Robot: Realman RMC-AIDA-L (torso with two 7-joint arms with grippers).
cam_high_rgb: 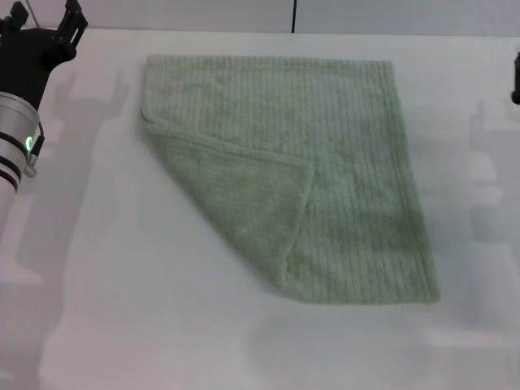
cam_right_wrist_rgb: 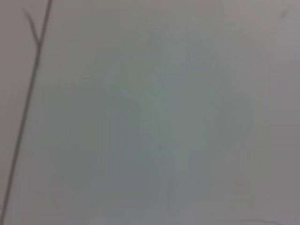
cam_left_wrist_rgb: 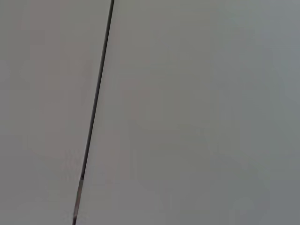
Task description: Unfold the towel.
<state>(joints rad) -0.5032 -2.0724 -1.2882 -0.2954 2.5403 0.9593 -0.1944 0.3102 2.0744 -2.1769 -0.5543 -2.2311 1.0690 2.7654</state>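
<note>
Fingers of the left gripper [cam_high_rgb: 45,28], parked at the table's [cam_high_rgb: 122,309] far left corner well clear of the cloth: spread wide. Right gripper [cam_high_rgb: 516,81] barely shows at the right edge; state undeterminable. Towel [cam_high_rgb: 349,187] lies flat mid-table, its near-left corner [cam_high_rgb: 244,203] folded diagonally over the top.

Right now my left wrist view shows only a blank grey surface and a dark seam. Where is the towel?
Observer: The pale sage-green ribbed terry towel lies on the white table, mid-workspace.
Operator: Fully open?
Observer: No. Its near-left corner is folded diagonally over the middle.
Operator: And the pincers?
Observer: Both are clear of the towel: the left pincer at the far left, the right pincer barely showing at the right edge.
</note>
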